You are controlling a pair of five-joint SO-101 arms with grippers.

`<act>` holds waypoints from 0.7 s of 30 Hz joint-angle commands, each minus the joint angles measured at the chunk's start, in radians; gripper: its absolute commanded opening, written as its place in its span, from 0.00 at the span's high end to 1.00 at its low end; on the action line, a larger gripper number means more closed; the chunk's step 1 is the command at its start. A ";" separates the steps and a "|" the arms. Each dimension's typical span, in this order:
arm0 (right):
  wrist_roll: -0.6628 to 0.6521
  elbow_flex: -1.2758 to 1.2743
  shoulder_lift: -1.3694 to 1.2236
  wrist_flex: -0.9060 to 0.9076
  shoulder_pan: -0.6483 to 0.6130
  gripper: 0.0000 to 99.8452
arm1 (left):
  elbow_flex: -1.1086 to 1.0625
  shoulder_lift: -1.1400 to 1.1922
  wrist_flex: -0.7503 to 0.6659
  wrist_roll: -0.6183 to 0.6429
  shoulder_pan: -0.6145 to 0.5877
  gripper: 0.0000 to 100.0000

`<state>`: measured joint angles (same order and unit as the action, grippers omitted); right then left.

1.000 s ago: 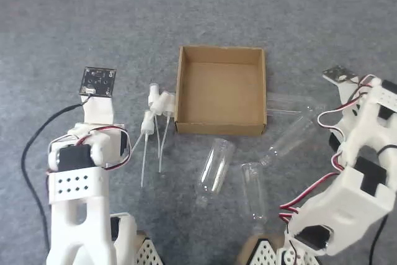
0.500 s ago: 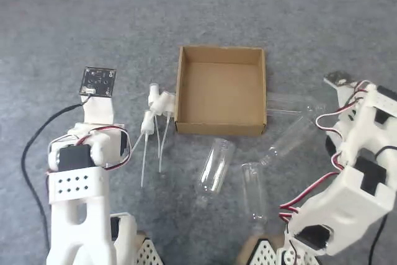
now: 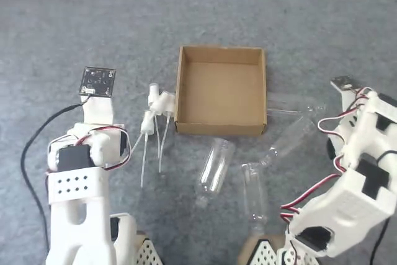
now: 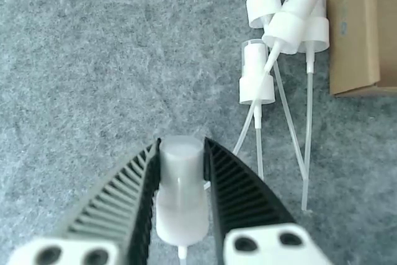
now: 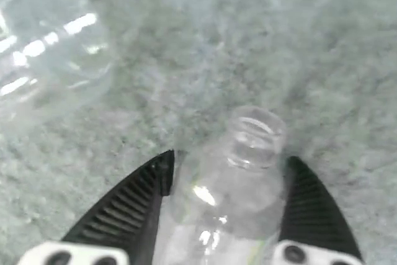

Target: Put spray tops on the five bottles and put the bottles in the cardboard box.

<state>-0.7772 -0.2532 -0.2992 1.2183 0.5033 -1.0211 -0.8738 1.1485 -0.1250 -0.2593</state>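
Grey carpet underlies wrist views showing left tool grasping spray top, right tool closing on bottle

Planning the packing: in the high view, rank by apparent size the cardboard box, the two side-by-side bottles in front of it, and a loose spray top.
1. Cardboard box.
2. Left bottle and right bottle: look alike, unranked.
3. Spray top: thinnest, though long-tubed.
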 commanded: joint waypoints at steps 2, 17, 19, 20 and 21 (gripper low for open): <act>0.014 -0.011 0.065 -0.044 0.016 0.89 | 0.010 -0.031 -0.018 0.011 0.000 0.99; 0.276 0.015 0.628 0.065 -0.272 0.99 | 0.349 -0.032 0.106 0.015 0.000 0.99; 0.333 -0.025 0.723 0.064 -0.367 0.99 | 0.418 -0.034 0.132 0.023 -0.003 0.99; 0.367 -0.043 0.768 0.062 -0.420 0.99 | 0.455 -0.040 0.149 0.046 -0.003 0.99; 0.399 -0.060 0.808 0.062 -0.475 0.99 | 0.490 -0.055 0.164 0.078 -0.003 0.99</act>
<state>-0.4948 -0.2808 0.2961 1.2766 0.2133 -0.6989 -0.8738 1.2620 -0.1174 -0.2593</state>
